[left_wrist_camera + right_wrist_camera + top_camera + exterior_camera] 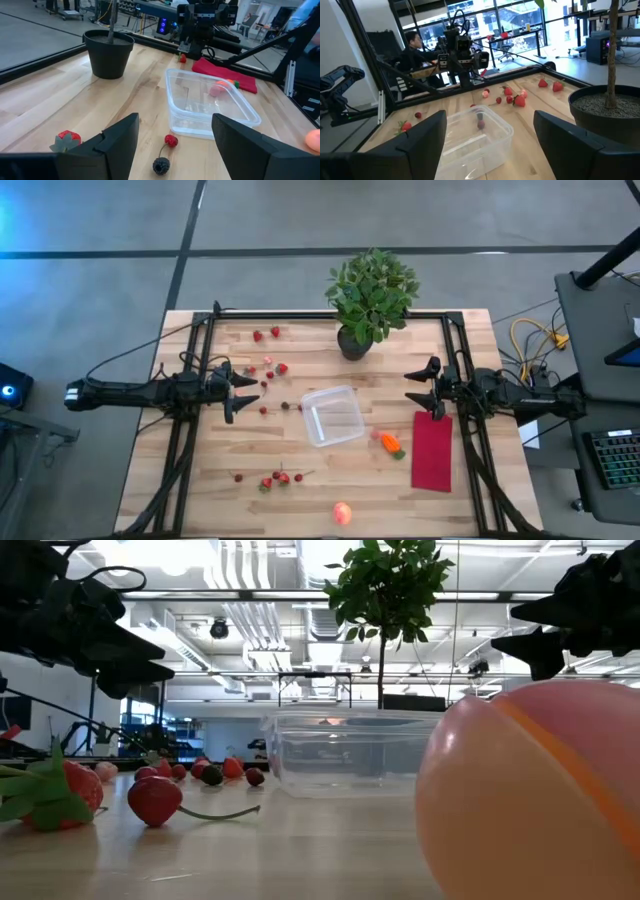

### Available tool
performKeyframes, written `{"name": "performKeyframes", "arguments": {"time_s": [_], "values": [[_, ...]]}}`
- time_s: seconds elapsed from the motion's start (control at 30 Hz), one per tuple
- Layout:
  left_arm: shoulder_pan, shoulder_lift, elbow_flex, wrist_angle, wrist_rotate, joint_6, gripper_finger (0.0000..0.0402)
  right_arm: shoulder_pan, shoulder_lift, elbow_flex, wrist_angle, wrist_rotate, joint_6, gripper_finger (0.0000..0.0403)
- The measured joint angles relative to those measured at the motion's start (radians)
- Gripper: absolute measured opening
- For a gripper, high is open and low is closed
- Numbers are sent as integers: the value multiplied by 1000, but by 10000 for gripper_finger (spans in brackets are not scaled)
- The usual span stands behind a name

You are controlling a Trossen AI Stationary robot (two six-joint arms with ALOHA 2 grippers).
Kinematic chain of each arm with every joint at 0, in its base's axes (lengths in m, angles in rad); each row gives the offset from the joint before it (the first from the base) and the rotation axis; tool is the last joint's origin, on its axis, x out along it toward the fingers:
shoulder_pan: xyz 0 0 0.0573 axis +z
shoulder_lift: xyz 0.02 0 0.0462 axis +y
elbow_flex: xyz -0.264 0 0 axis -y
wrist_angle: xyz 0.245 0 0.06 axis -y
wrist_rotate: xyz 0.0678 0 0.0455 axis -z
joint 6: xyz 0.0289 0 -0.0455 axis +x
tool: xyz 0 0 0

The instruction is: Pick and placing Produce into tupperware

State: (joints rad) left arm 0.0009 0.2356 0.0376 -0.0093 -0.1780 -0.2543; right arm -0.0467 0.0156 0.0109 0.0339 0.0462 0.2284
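From overhead I see the clear tupperware point(333, 416) sitting empty near the middle of the wooden table point(200, 480), with small fruit close by its left side and the carrot close by its right. My left gripper point(243, 390) hovers at the table's left side, fingers spread with nothing between them, pointing toward the container. My right gripper point(421, 388) mirrors it on the right, fingers also spread and empty, just above the red cloth point(432, 450). Strawberries point(281, 368) lie scattered between the left gripper and the far edge, and another cluster point(283, 477) sits toward the near edge. The carrot point(390, 443) lies between the container and the cloth, close beside both. The peach point(343, 512) rests alone right at the near edge. The potted plant point(370, 298) stands by the far edge, behind the container and apart from it.
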Motion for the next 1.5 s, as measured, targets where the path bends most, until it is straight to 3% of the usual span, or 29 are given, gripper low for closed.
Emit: {"name": "performKeyframes", "arguments": {"time_s": [1.5], "values": [[0,0,0,0,1,0,238,0,0,0,8,0,51,290]]}}
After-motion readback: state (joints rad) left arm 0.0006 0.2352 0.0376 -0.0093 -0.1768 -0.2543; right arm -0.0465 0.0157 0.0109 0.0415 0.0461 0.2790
